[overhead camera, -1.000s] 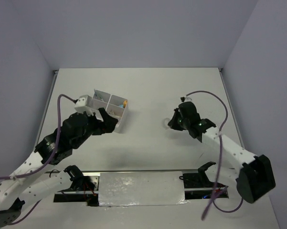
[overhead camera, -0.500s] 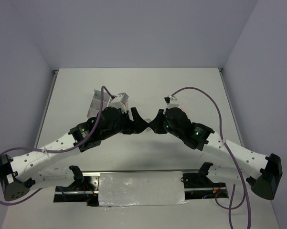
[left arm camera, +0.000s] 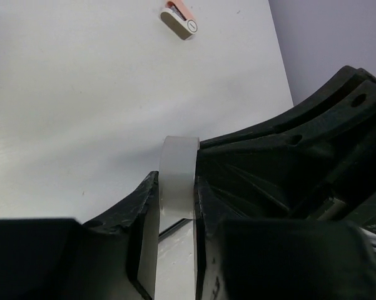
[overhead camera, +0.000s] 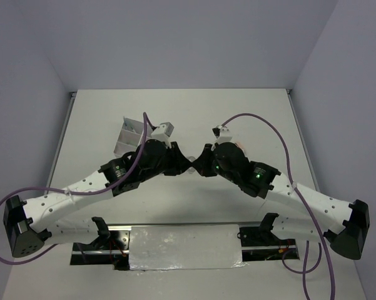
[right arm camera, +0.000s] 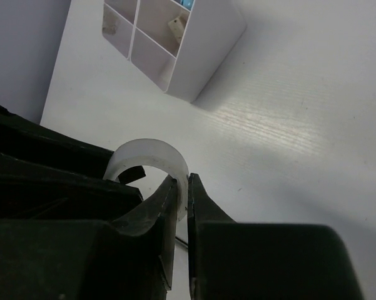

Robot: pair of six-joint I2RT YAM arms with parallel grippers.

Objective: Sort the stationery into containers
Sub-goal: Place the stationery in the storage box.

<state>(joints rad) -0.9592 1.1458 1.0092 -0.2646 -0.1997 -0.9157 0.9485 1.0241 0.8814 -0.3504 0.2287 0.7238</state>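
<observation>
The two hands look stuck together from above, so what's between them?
A clear tape ring. The right hand pinches its wall in the right wrist view; the left hand grips it in the left wrist view.

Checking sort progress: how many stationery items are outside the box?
2. The clear tape ring is in the left gripper, also pinched by the right gripper; a pink-and-tan item lies on the table. The arms may hide more.

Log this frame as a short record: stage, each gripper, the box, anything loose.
stage: both grippers meet on one tape ring
left gripper: closed across the ring's flat sides
right gripper: pinching the ring's wall
divided box: on the table, apart from both; tan block inside
loose: orange-and-tan item on table
</observation>
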